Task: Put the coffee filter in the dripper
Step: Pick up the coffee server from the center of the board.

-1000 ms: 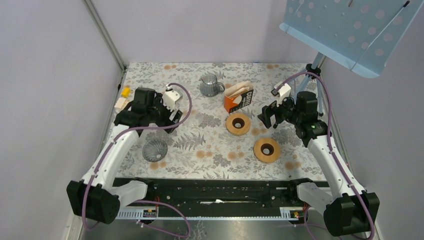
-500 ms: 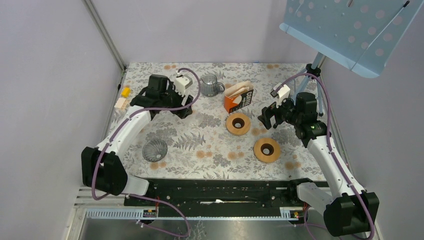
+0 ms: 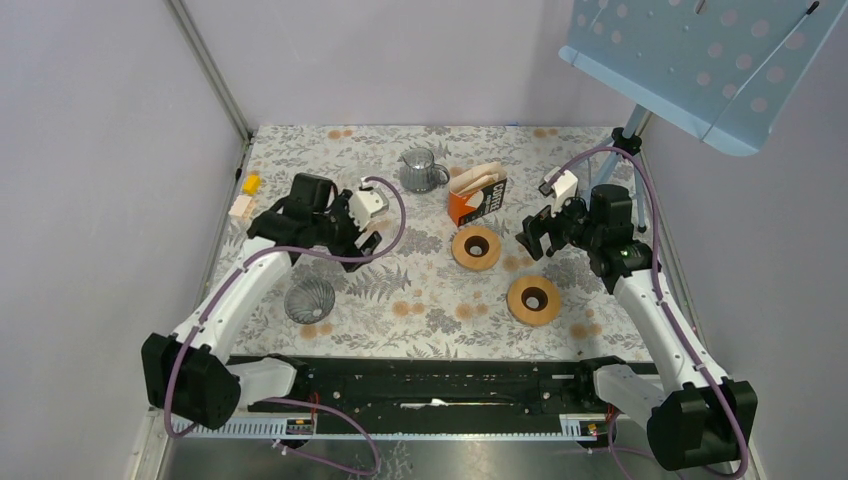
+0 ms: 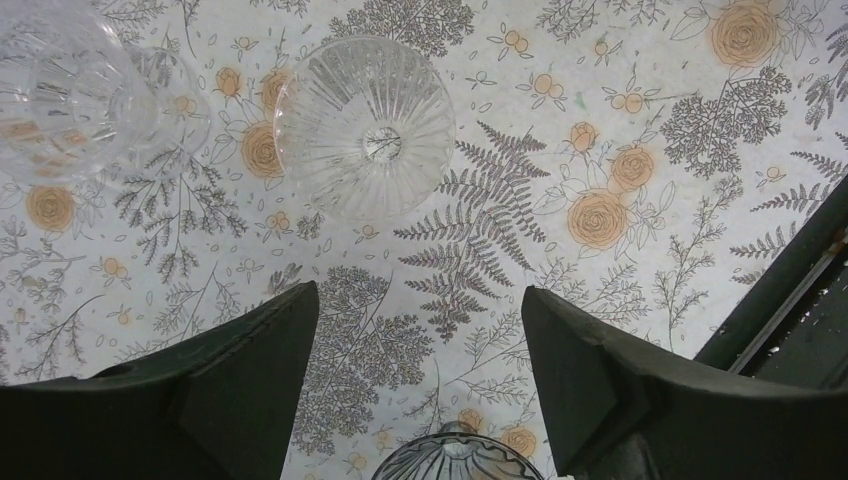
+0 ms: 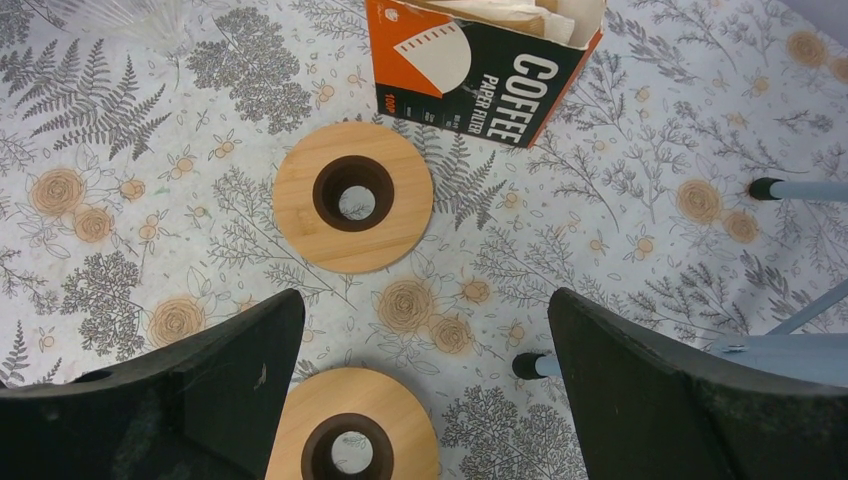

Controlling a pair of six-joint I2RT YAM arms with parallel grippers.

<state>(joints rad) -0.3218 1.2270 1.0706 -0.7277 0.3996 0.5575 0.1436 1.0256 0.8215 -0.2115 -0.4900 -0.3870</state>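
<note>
The clear ribbed glass dripper (image 3: 309,300) (image 4: 365,125) rests on the flowered cloth at the front left. My left gripper (image 3: 362,240) (image 4: 418,300) hangs open above the cloth, up and to the right of the dripper, with nothing held. Pale paper coffee filters (image 3: 480,178) (image 5: 520,15) stick out of an open orange and black box (image 3: 478,200) (image 5: 480,70) at the back centre. To the right of the box, my right gripper (image 3: 535,235) (image 5: 425,310) is open and empty.
Two wooden rings (image 3: 476,247) (image 3: 533,300) lie between box and front. A glass pitcher (image 3: 420,170) stands at the back. More ribbed glass (image 4: 60,90) (image 4: 458,462) shows in the left wrist view. A blue perforated stand (image 3: 700,60) overhangs the right.
My left arm swung toward the back of the table, then came forward again; its gripper now sits further right than a second ago. The right arm has barely moved.
</note>
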